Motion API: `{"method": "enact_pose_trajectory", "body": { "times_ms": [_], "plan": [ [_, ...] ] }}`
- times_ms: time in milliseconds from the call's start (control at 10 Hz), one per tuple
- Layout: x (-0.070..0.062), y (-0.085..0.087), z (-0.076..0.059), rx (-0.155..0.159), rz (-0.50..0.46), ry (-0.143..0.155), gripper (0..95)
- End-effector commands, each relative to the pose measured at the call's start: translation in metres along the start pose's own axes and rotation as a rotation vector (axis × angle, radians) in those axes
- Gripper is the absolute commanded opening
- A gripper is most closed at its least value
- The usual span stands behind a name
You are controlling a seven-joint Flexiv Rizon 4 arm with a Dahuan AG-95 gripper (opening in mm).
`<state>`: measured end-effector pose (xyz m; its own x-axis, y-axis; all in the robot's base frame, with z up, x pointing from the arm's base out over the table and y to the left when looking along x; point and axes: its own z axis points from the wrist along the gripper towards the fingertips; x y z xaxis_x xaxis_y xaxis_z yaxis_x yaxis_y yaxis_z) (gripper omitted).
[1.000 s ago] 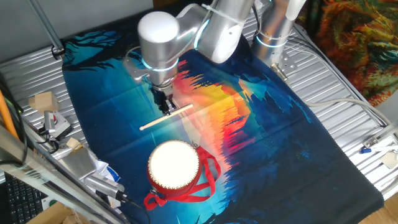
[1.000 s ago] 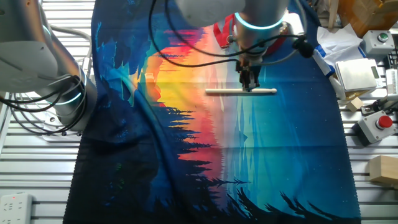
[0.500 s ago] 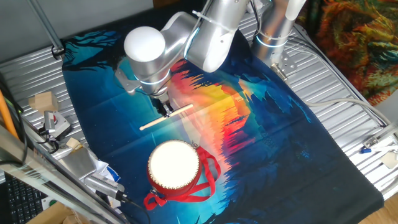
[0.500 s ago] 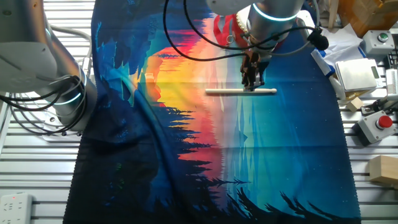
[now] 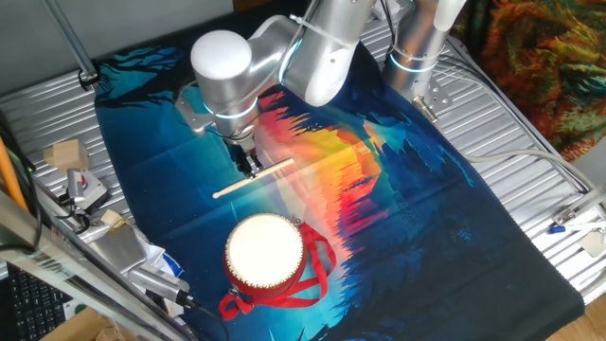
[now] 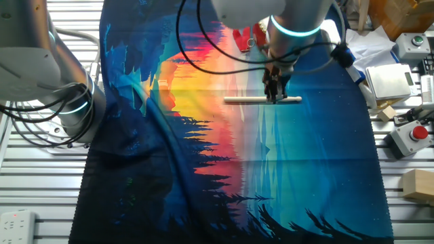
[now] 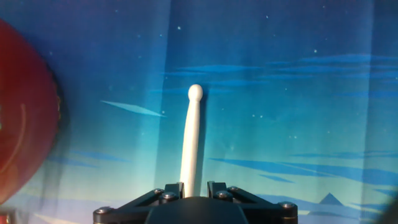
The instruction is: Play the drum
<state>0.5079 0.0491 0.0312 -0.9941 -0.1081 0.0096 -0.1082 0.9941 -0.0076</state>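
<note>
The drum (image 5: pixel 265 252), with a white head, red sides and red ribbon straps, stands on the printed cloth near its front edge. In the other fixed view only a bit of its red (image 6: pixel 242 37) shows behind the arm, and in the hand view its red side (image 7: pixel 25 112) fills the left edge. A thin pale wooden stick (image 5: pixel 253 177) lies flat on the cloth beyond the drum. My gripper (image 5: pixel 250 167) is down over the stick (image 6: pixel 263 99), with its jaws either side of it. In the hand view the stick (image 7: pixel 191 143) runs up from between the jaws, with a small gap on its right side.
The printed cloth (image 5: pixel 426 199) covers a ribbed metal table. Wooden blocks (image 5: pixel 64 153), cables and tools lie along the left edge. A second arm's base (image 6: pixel 64 102) stands at one side. A red button box (image 6: pixel 411 135) and a wooden block (image 6: pixel 417 184) lie at the other.
The arm's upper joints have swung slightly to the side and back. The gripper stays at the stick, and the stick and the drum have not moved.
</note>
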Motion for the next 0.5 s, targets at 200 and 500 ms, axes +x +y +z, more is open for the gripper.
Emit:
{"method": "enact_pose_trajectory", "body": {
  "times_ms": [200, 500],
  "plan": [
    [-0.0057, 0.0071, 0.0102, -0.017, 0.017, -0.010, 19.0],
    [-0.0056, 0.0105, 0.0155, -0.028, 0.026, -0.008, 19.0]
  ]
}}
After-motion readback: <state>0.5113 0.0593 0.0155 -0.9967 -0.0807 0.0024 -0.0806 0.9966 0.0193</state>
